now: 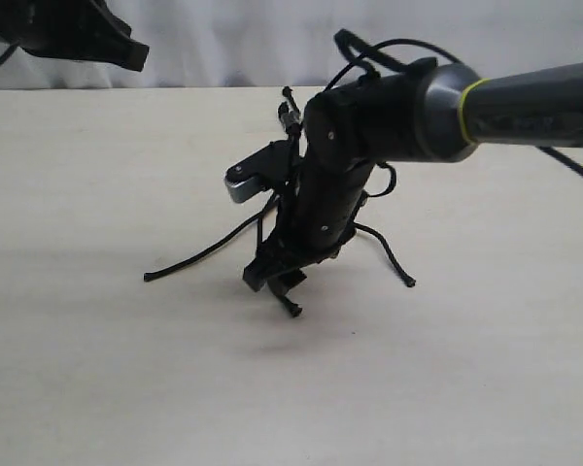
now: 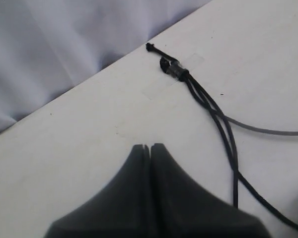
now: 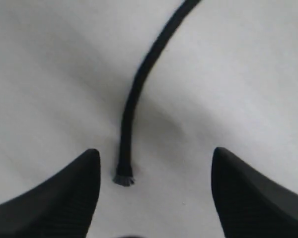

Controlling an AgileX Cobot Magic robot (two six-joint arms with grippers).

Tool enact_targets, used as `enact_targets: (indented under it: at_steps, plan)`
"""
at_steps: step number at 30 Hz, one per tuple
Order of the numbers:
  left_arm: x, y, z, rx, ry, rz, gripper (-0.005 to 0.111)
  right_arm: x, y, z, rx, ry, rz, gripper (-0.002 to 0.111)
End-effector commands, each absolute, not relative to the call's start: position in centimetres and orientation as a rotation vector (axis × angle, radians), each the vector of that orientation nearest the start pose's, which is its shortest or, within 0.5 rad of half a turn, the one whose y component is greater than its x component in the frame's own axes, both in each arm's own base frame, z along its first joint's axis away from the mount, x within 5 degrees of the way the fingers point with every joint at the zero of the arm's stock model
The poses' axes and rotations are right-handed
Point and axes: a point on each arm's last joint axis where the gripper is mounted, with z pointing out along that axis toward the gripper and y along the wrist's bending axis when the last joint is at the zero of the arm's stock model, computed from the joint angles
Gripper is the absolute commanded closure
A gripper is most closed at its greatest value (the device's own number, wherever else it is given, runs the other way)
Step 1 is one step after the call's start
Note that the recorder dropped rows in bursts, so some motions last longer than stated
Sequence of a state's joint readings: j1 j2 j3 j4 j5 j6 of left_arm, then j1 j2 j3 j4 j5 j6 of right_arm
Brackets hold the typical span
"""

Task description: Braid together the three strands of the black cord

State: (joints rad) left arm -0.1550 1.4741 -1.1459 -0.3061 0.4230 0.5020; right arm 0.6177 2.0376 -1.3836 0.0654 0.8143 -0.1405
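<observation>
Right wrist view: thin matte black rope strand (image 3: 131, 106) is laid limp on pale table (image 3: 248, 74) between spread right gripper (image 3: 154, 153) jaws — light, floppy, best pinched near its tip. Left gripper (image 2: 150, 147) is pressed together, empty, raised well away from taped knot (image 2: 174, 68).

No readable text, labels or numbers anywhere.

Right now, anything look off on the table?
Nothing damaged or spilled. The knot is taped down and the strands fan out loose, unbraided. Left tool is shut on nothing, raised well away from them without touching. Right tool is open, with one strand tip between its fingers.
</observation>
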Motion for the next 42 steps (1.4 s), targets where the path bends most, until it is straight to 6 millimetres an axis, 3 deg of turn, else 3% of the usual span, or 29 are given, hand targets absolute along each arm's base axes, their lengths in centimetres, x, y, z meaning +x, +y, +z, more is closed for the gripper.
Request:
enact_targets:
  at_steps: [1,5,10,12,18,21,25,33,39,42]
  plan:
    - [32.0,-6.2,32.1,0.453,2.136,-0.118,0.107,31.6,25.2,13.1,-1.123,2.776,0.135,0.047]
    - [32.0,-6.2,32.0,0.452,2.135,-0.116,0.107,31.6,25.3,11.3,-1.165,2.800,0.119,0.052]
    - [32.0,-6.2,32.0,0.452,2.135,-0.116,0.107,31.7,25.4,11.1,-1.176,2.787,0.112,0.092]
    - [32.0,-6.2,32.0,0.452,2.135,-0.116,0.107,31.8,25.2,11.2,-1.207,2.765,0.073,0.104]
    - [32.0,-6.2,32.0,0.449,2.133,-0.118,0.107,33.4,24.3,13.8,-1.279,2.641,-0.148,0.104]
    - [32.0,-6.2,32.0,0.450,2.135,-0.119,0.107,35.0,23.1,15.5,-1.305,2.502,-0.354,0.104]
    - [32.0,-6.2,32.0,0.450,2.135,-0.119,0.107,37.3,21.1,16.0,-1.362,2.348,-0.526,0.104]
    - [32.0,-6.2,32.0,0.450,2.135,-0.119,0.107,41.0,16.8,12.7,-1.251,2.373,-0.467,0.104]
    - [32.0,-6.2,32.0,0.450,2.135,-0.119,0.107,40.1,16.6,10.8,-1.161,2.550,-0.363,0.104]
    - [32.0,-6.2,32.0,0.448,2.135,-0.120,0.107,38.7,17.3,10.3,-1.259,2.635,-0.259,0.104]
